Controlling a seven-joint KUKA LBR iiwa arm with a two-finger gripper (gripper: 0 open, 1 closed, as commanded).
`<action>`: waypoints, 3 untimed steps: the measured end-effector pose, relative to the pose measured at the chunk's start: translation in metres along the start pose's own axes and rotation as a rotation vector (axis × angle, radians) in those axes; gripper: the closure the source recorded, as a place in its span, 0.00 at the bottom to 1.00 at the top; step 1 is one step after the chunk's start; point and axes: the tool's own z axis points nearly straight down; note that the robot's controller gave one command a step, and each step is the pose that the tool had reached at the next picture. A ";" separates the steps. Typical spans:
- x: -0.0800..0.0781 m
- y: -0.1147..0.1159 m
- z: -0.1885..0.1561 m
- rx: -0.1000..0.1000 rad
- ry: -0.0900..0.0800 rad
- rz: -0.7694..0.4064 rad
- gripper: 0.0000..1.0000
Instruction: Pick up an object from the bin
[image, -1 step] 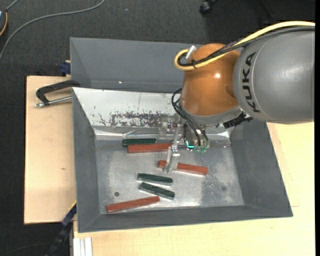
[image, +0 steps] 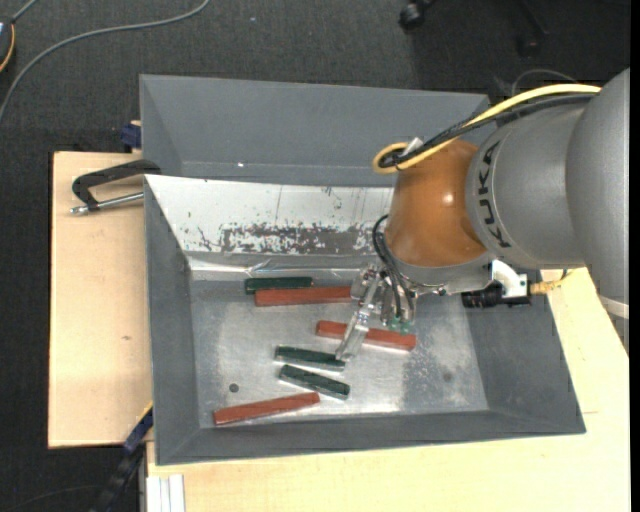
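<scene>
Grey arm (image: 560, 170), claw (image: 352, 342) seemingly atop mid-bin red bar (image: 393, 341)

Even light leaves pale glare on the back wall of the bin (image: 270, 205).

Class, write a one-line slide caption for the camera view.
Gripper above a red bar in the middle of the grey bin, dark green bars lying nearby.

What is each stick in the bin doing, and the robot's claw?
gripper: low in the bin, over the middle red bar.
middle red bar: flat, partly hidden by the gripper.
back green bar: flat, beside the back red bar.
back red bar: flat, at the back.
centre green bar: flat.
front green bar: flat.
front red bar: flat, at the front.
</scene>
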 end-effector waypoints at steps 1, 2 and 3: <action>-0.010 -0.002 0.032 -0.006 -0.007 0.156 0.00; -0.012 -0.002 0.029 -0.007 -0.013 0.157 1.00; -0.021 -0.020 -0.098 -0.009 -0.018 0.141 1.00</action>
